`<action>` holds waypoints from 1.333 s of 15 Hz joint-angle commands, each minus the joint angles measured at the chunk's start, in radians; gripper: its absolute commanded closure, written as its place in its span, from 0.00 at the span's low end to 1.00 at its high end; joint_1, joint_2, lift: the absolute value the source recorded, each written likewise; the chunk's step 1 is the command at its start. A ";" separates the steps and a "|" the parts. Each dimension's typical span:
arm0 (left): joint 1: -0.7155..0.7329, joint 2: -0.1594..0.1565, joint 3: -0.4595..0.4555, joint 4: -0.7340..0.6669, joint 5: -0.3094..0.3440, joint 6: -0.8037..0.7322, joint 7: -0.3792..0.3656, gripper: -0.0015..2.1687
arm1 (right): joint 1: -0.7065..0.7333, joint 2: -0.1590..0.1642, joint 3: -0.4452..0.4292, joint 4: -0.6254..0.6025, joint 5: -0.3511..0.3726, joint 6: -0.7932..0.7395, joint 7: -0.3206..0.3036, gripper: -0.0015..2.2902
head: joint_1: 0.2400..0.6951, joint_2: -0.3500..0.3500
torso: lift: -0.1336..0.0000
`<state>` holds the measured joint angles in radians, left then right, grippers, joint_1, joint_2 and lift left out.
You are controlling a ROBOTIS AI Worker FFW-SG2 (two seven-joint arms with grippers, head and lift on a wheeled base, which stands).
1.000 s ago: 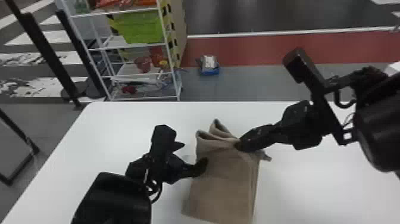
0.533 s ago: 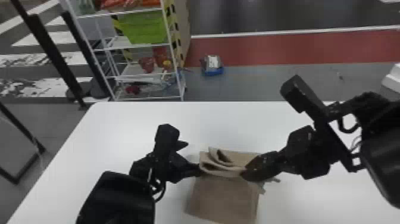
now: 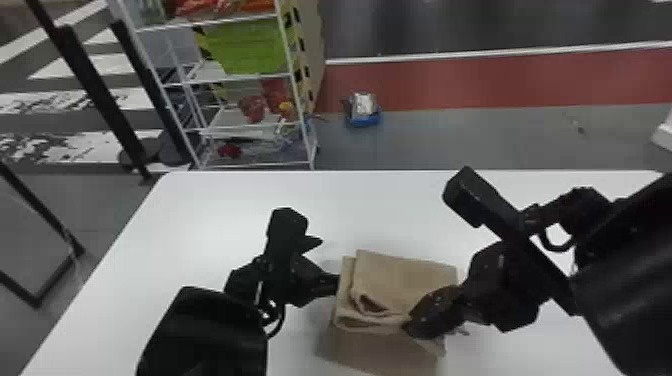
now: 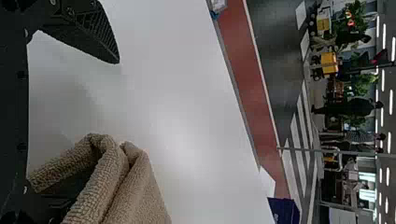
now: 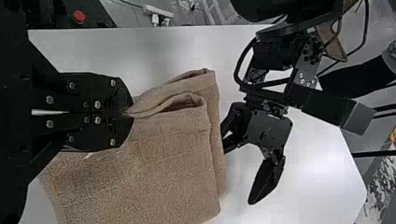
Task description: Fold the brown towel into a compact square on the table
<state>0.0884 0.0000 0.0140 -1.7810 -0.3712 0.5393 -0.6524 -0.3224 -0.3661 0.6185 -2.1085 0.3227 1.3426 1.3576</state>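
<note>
One brown towel (image 3: 407,277), folded edge (image 3: 362,326) now nearer robot

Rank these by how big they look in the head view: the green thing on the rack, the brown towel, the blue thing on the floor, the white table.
1. White table
2. Brown towel
3. Green thing
4. Blue thing

A hand could pass over the bench (image 3: 380,210) beyond the brown towel (image 3: 415,275); the left gripper (image 3: 318,262) obstructs its left side, the right gripper (image 3: 409,325) apparently its right.
</note>
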 commanded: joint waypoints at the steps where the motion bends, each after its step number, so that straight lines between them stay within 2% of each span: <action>1: 0.001 -0.003 0.001 0.000 0.000 0.000 -0.001 0.07 | -0.009 0.006 -0.011 0.012 0.010 -0.006 0.009 0.58 | 1.00 0.76 | 0.07; 7: 0.001 -0.003 0.001 0.000 0.002 0.000 -0.001 0.07 | -0.027 0.010 -0.011 0.016 0.027 -0.012 0.009 0.58 | 1.00 0.75 | 0.07; 12: 0.004 -0.003 0.006 0.000 0.002 -0.003 -0.003 0.07 | -0.037 0.064 0.052 0.071 0.068 -0.030 0.009 0.58 | 1.00 0.78 | 0.07; 14: 0.004 -0.003 0.007 0.000 0.002 -0.006 -0.003 0.07 | -0.038 0.076 0.066 0.087 0.081 -0.042 0.009 0.58 | 1.00 0.79 | 0.07; 17: 0.005 -0.003 0.007 0.000 0.002 -0.006 -0.003 0.07 | -0.038 0.076 0.098 0.099 0.093 -0.042 0.009 0.58 | 1.00 0.81 | 0.07; 20: 0.004 -0.003 0.007 0.002 0.002 -0.006 -0.003 0.07 | -0.035 0.059 0.115 0.105 0.102 -0.042 0.009 0.58 | 1.00 0.82 | 0.07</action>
<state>0.0932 0.0000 0.0215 -1.7809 -0.3697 0.5332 -0.6550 -0.3603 -0.2997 0.7280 -2.0055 0.4217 1.3001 1.3576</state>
